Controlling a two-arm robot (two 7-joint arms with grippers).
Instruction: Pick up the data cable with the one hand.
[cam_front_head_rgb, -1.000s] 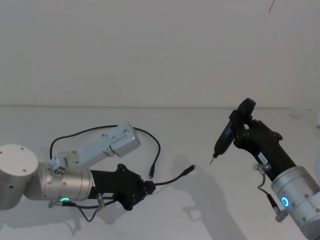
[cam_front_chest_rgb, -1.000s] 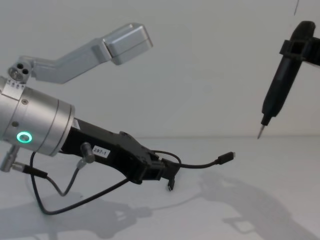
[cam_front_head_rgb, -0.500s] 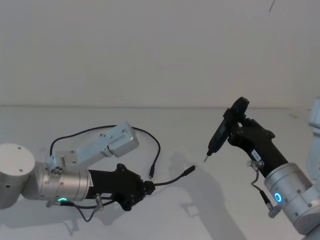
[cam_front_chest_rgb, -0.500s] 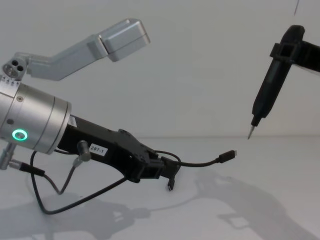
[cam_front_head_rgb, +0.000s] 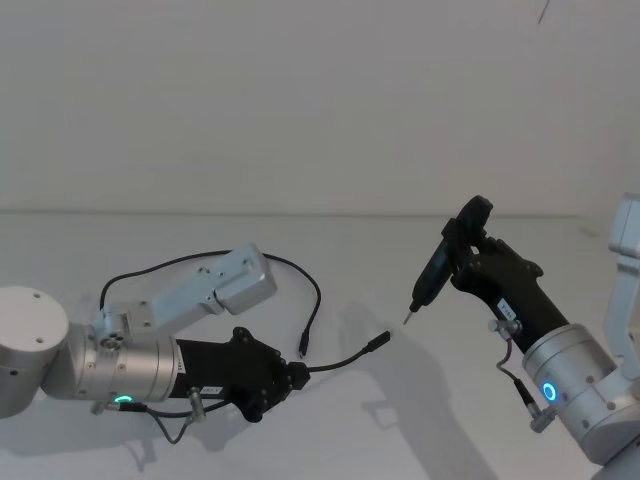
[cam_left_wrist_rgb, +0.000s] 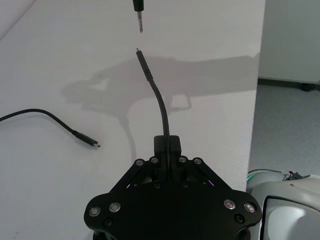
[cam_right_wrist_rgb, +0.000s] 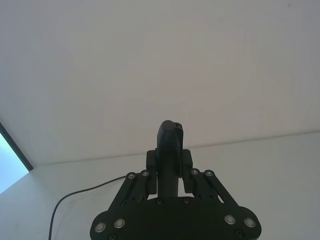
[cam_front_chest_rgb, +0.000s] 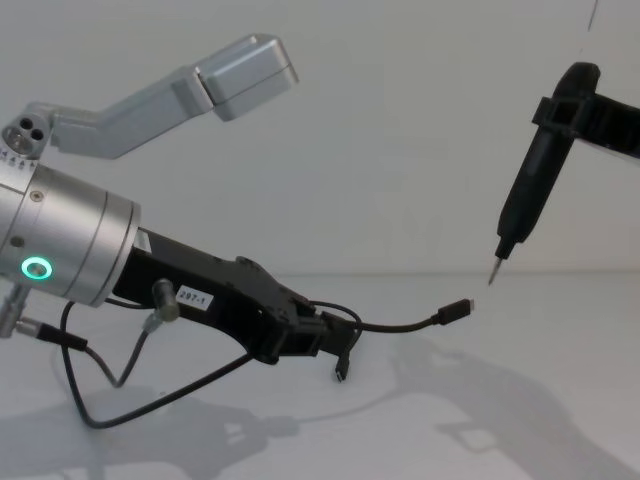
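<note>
Black cord, thin and floppy, so the data cable (cam_front_head_rgb: 320, 300) is going to be a light, limp thing to deal with: no weight worth worrying about, but it droops and swings wherever it isn't supported. Right now the left gripper (cam_front_head_rgb: 292, 378) sits low over the desk (cam_front_head_rgb: 330, 240) toward its left near side, and its jaws are pinched together on the cable a short way back from one plug. The free stub arcs out from the jaws and holds its own shape in the air, with the metal-tipped plug (cam_front_chest_rgb: 458, 309) poking out toward the middle of the desk, so it's stiffer over a short length than you'd guess. The rest of it trails back in a loop across the desk behind the arm, and the other plug (cam_left_wrist_rgb: 93, 142) lies flat on the surface. Close to the plug looks like the smart place to hold it, since that keeps the end from whipping about. The right gripper (cam_right_wrist_rgb: 169, 170) is over toward the right side, raised, clamped around a pen-like tool (cam_front_head_rgb: 436, 272) whose pointed tip hangs just above that lifted plug, near but not touching as far as I can tell. I'd say the pickup itself is basically done.
</note>
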